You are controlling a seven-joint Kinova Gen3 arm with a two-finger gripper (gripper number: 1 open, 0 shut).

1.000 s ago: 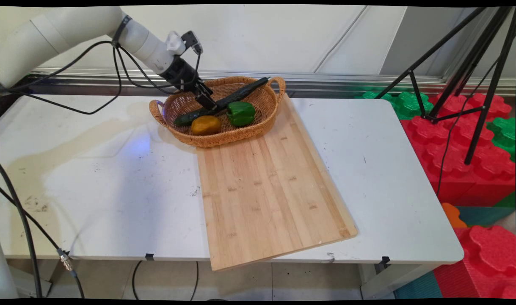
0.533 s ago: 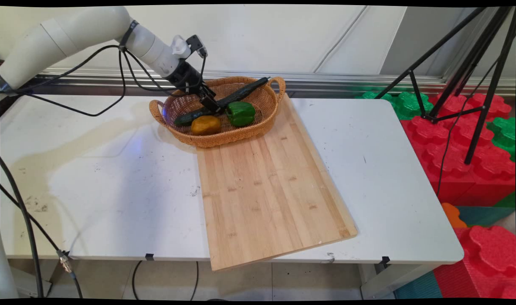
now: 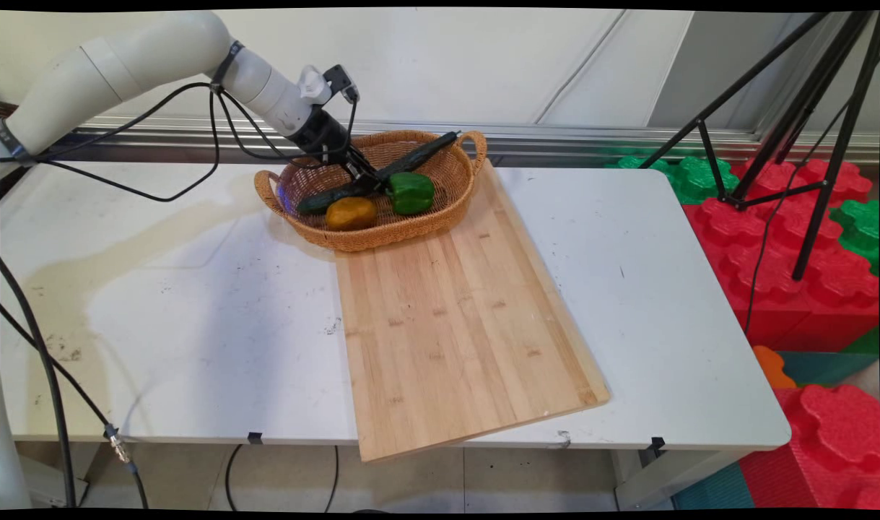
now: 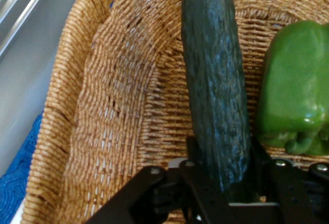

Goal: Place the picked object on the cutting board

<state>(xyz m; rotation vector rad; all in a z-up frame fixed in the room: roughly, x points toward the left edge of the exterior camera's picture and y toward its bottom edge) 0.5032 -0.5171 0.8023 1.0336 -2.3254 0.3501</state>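
Note:
A long dark green cucumber point(image 3: 338, 193) lies slantwise in a woven basket point(image 3: 382, 238) at the back of the table, its far end resting on the rim. My gripper point(image 3: 366, 177) reaches down into the basket from the left and is shut on the cucumber's middle. In the hand view the cucumber point(image 4: 216, 90) runs up from between my fingers point(image 4: 193, 154), which press on both its sides. A green bell pepper point(image 3: 411, 193) lies just right of the cucumber, close to the gripper point(image 4: 223, 183). An orange-yellow pepper point(image 3: 351, 213) sits in front of the cucumber.
A bamboo cutting board point(image 3: 454, 325) stretches from under the basket to the table's near edge and overhangs it. The white table point(image 3: 663, 289) extends on both sides. A black tripod point(image 3: 808, 144) and red and green foam blocks point(image 3: 786, 289) stand beyond the right end.
The arm's wrist has swung a little to the right and down, while the fingertips stay at the cucumber's middle. The cucumber and both peppers lie where they were.

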